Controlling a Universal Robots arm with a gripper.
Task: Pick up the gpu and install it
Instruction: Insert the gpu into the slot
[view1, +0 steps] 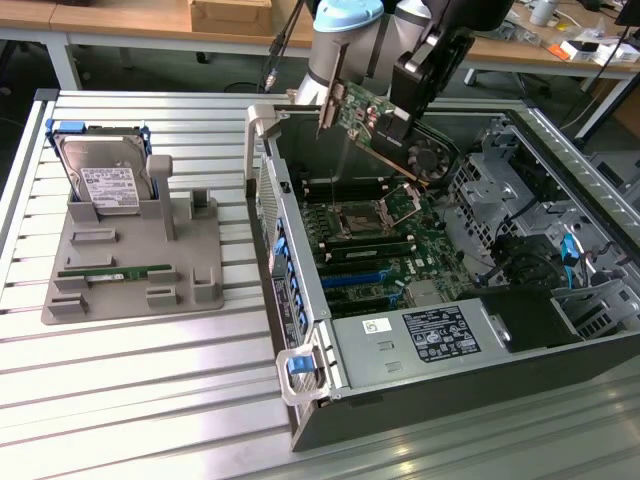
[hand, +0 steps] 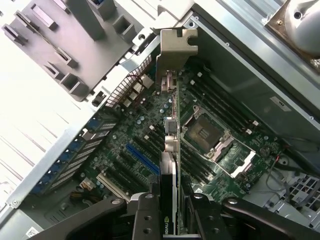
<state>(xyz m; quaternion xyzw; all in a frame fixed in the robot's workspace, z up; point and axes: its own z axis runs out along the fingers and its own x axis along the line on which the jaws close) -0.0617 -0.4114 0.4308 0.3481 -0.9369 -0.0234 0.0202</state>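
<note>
The gpu (view1: 362, 112) hangs in the air over the back part of the open computer case (view1: 300, 300), its silver end bracket (view1: 329, 100) towards the exterior view's left. My gripper (view1: 404, 122) is shut on the card's edge. In the wrist view the gpu (hand: 170, 150) is seen edge-on, running from between my black fingers (hand: 145, 217) out to the bracket (hand: 175, 50). Below it lies the motherboard (hand: 150, 125) with the CPU socket (hand: 202, 132) and a blue slot (hand: 142, 157). The card is well above the board and touches nothing.
A grey fixture (view1: 130, 290) on the slatted table at the exterior view's left holds a hard drive (view1: 105, 180) and a green memory stick (view1: 115, 271). Inside the case are a cooler fan (view1: 430, 158), a power supply (view1: 440, 335) and drive cages (view1: 560, 250).
</note>
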